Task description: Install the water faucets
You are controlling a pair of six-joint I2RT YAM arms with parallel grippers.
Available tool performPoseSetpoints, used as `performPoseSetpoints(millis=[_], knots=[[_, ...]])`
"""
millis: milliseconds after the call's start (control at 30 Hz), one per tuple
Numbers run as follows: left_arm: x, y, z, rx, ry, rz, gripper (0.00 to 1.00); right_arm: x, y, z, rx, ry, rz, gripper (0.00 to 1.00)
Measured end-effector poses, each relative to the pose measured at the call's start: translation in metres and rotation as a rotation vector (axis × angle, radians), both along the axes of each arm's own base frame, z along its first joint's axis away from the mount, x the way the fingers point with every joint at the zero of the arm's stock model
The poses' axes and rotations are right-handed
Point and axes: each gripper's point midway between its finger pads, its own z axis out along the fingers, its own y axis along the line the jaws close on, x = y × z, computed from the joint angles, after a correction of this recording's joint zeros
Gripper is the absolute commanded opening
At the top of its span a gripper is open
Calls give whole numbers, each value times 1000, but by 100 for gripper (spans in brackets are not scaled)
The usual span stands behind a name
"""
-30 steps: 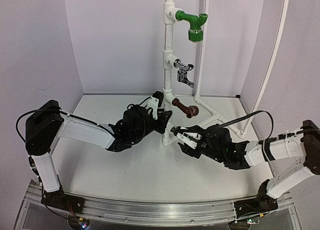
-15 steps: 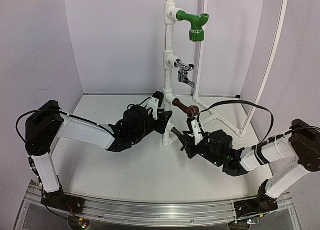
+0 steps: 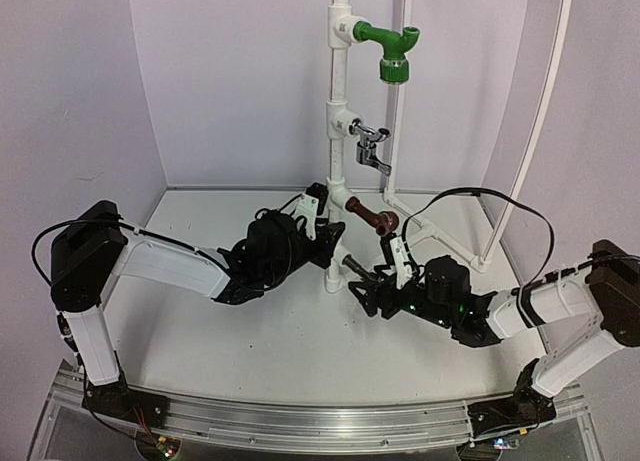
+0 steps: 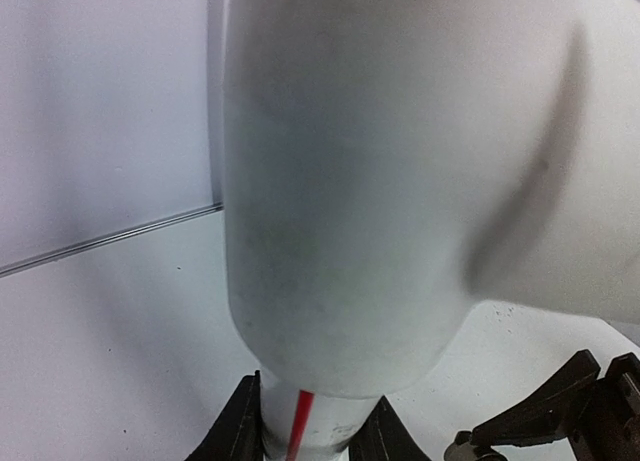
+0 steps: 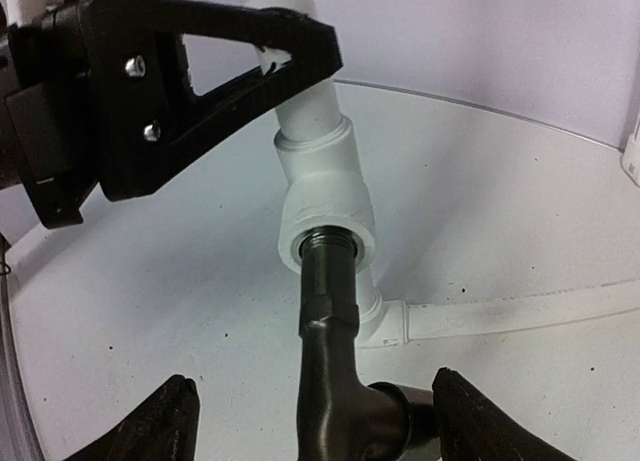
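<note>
A white pipe stand [image 3: 338, 171] carries a green faucet [image 3: 390, 49] at the top, a silver faucet [image 3: 370, 149] below it and a brown faucet [image 3: 375, 219] lower down. The dark grey-black faucet [image 3: 352, 265] sits with its threaded end in the lowest white fitting [image 5: 328, 231]. My right gripper [image 3: 366, 285] is open, and the dark faucet [image 5: 335, 361] lies between its spread fingers [image 5: 160, 426] in the right wrist view [image 5: 312, 381]. My left gripper [image 3: 325, 228] is shut on the upright pipe [image 4: 340, 231], a finger on each side [image 4: 312, 426].
The stand's base pipes [image 3: 445, 239] run along the table to the right of the upright. Thin white tubes [image 3: 540, 131] lean against the right wall. The right arm's black cable [image 3: 480, 193] loops above it. My left gripper's black finger [image 5: 200, 71] shows above the fitting.
My right wrist has rolled round the dark faucet at the lowest fitting and drawn back a little. The faucet stays in the fitting. The left arm has not moved.
</note>
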Motion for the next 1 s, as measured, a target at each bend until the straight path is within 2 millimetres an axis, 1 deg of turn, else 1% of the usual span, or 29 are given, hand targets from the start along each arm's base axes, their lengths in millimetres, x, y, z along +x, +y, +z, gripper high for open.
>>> performPoseSetpoints(millis=[33,100,133,167,267,333,400,567,667,733,833,933,1000], knots=[[0,0,0,0,0,0,0,1,3,-1,-24,-15,13,81],[0,0,0,0,0,0,0,4,7,-1,-57,-39,22,73],[0,0,0,0,0,1,0,6,8,-3,-72,-47,20,60],[0,0,0,0,0,1,0,9,7,-3,-79,-53,9,50],[0,0,0,0,0,2,0,21,2,-7,-88,-49,-68,33],[0,0,0,0,0,2,0,24,4,-7,-67,-37,-92,22],[0,0,0,0,0,2,0,23,7,-5,-24,-11,-105,14],[1,1,0,0,0,2,0,20,11,-3,148,138,-139,1],[0,0,0,-1,0,-3,0,18,12,-4,290,274,-159,0],[0,-1,0,-1,1,-9,0,16,11,-4,419,397,-170,0],[-4,-4,0,-3,2,-25,0,11,6,-2,630,603,-155,18],[-9,-8,0,-4,4,-42,0,7,0,-1,796,769,-137,41],[-9,-8,0,-3,4,-43,0,10,-6,1,881,845,-153,51]])
